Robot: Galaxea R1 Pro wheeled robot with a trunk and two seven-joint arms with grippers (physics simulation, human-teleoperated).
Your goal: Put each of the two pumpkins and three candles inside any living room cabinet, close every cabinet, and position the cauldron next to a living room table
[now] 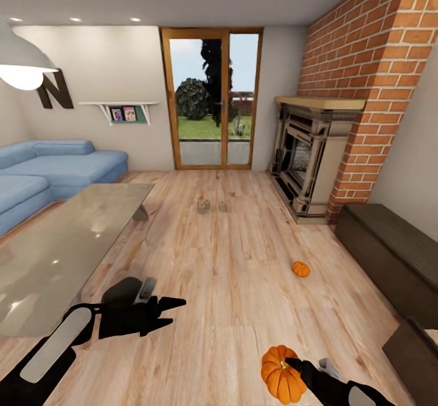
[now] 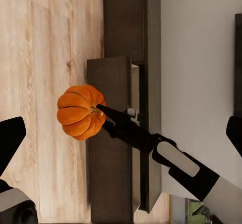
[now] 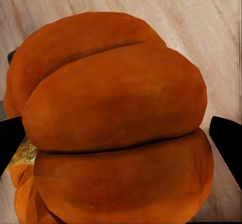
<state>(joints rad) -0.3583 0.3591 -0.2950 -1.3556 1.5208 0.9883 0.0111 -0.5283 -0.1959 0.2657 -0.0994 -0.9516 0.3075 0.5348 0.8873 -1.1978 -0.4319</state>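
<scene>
Your right gripper (image 1: 291,366) is clamped on one pumpkin (image 1: 281,373) above the floor (image 1: 231,284) beside the cabinet (image 1: 389,254) (one drawer (image 2: 135,133) pulled out), the other pumpkin (image 1: 300,268) lies nearby, and your left gripper (image 1: 173,312) hangs spread, empty.

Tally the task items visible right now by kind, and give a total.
Pumpkins: 2, one held in the right gripper as pumpkin, one on the floor
Candles: 3 small shapes on the floor near the fireplace; too small to be sure
Cabinets: 1
Cauldrons: 1
Total: 7
</scene>
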